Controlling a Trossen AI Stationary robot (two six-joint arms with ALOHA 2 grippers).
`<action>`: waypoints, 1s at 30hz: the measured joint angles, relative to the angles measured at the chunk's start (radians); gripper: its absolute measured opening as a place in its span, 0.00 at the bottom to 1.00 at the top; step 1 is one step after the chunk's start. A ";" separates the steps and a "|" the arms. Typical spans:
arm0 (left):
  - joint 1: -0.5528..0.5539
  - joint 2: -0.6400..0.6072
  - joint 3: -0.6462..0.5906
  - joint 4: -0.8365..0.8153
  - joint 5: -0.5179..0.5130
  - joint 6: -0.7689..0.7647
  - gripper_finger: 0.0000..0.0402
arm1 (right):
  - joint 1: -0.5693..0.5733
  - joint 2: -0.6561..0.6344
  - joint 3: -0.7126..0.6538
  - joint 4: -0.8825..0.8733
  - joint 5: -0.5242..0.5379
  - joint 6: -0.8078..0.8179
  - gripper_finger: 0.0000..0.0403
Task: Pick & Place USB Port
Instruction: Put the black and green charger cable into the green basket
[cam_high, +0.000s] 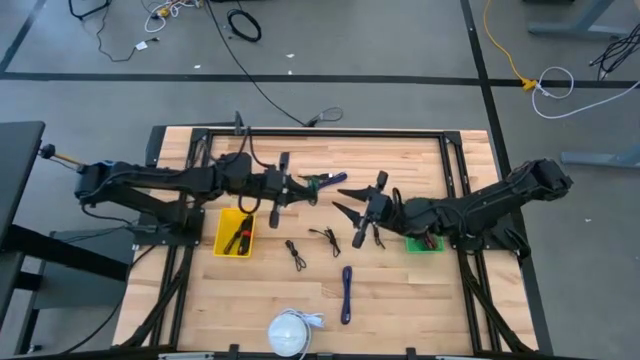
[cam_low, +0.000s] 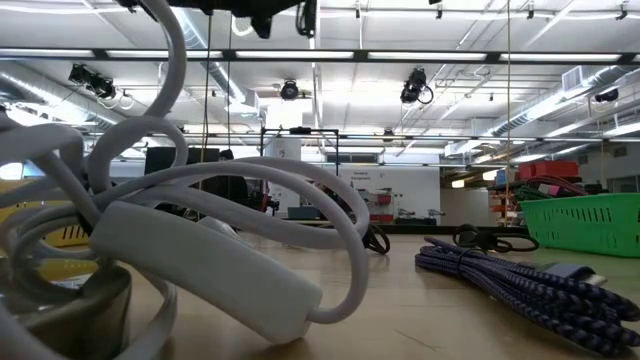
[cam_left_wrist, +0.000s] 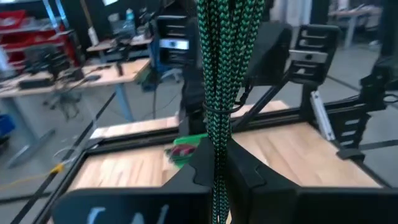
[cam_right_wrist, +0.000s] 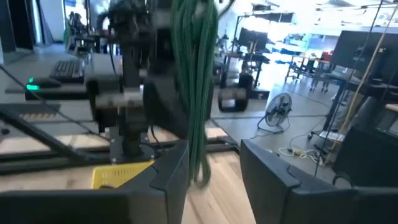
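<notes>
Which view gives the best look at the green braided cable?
The left wrist view: the green braided cable hangs close-up, pinched in the left claw. The right wrist view shows it dangling farther off, the high view only a small bundle, the low view nothing.

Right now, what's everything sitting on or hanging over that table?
green braided cable: one, green and black, hanging bundled from the left end effector above the table's middle
yellow bin: one, yellow, left of centre, dark items inside
green bin: one, green, right of centre under the right arm
black cables: several small dark coils, on the wood between the bins
blue cables: two, dark blue, bundled, one near the front edge, one farther back
white cable: one, white coil, at the front edge
table: one, light wood, black frame
left end effector: shut on the green braided cable
right end effector: open, facing the hanging cable
</notes>
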 joint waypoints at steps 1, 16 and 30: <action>0.005 0.017 0.000 0.019 0.012 0.000 0.03 | -0.007 0.000 0.000 0.010 -0.009 0.000 0.36; 0.016 0.241 0.111 0.178 0.099 -0.001 0.03 | -0.058 0.000 0.000 0.017 -0.088 0.013 0.40; 0.015 0.280 0.146 0.169 0.066 -0.012 0.29 | -0.053 0.001 0.000 -0.013 -0.025 -0.041 0.05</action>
